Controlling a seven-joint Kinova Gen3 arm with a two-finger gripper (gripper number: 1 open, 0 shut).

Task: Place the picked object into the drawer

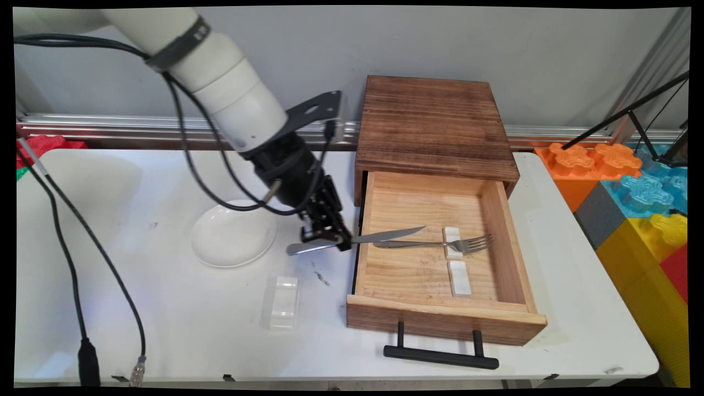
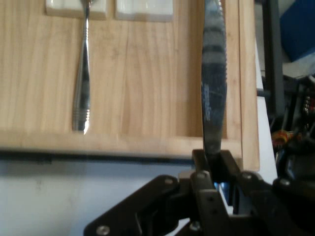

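Here, gripper [image 1: 325, 237] closed on a table knife [image 1: 360, 239] at mid-length, blade over the open wooden drawer's [image 1: 498, 220] left wall, beside the fork [image 1: 434, 243], handle end partly hidden behind the fingers.

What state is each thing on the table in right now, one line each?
Black two-finger gripper: shut on the knife, beside the drawer's left wall.
Silver table knife: held level, blade reaching over the drawer.
Wooden drawer: pulled open.
Silver fork: lying in the drawer, neck on a rest.
Two white cutlery rests: in the drawer, one bare.
White round plate: empty, on the table.
Clear plastic box: on the table, apart from everything.
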